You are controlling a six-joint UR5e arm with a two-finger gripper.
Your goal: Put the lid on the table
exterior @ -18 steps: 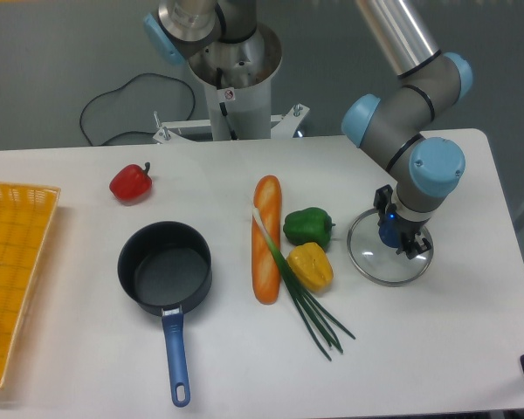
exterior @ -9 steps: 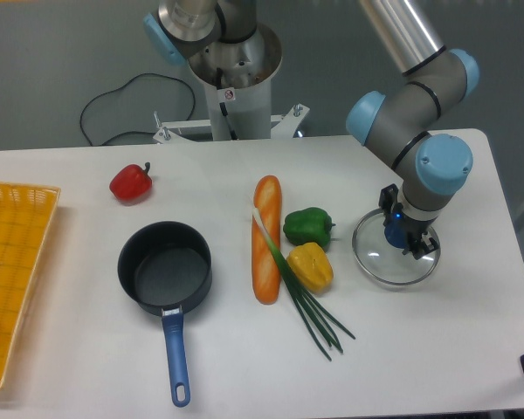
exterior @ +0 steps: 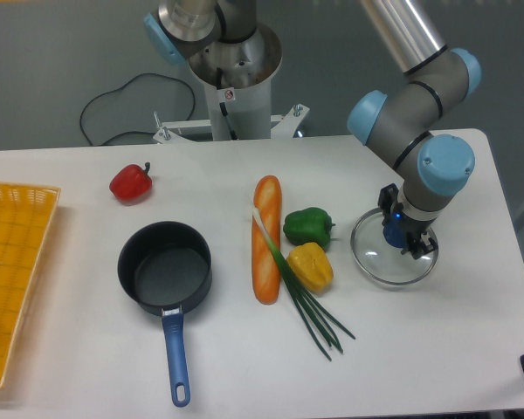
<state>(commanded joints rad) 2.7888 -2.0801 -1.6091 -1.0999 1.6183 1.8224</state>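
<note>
On the worktop lies the lid, its knob gripped by the tool; release remains.

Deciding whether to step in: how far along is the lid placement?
Done: the lid is off the saucepan, which sits open, and it looks flat on the table right of the green pepper. In hand: the gripper is at its blue knob. Left: release and lift away.
</note>
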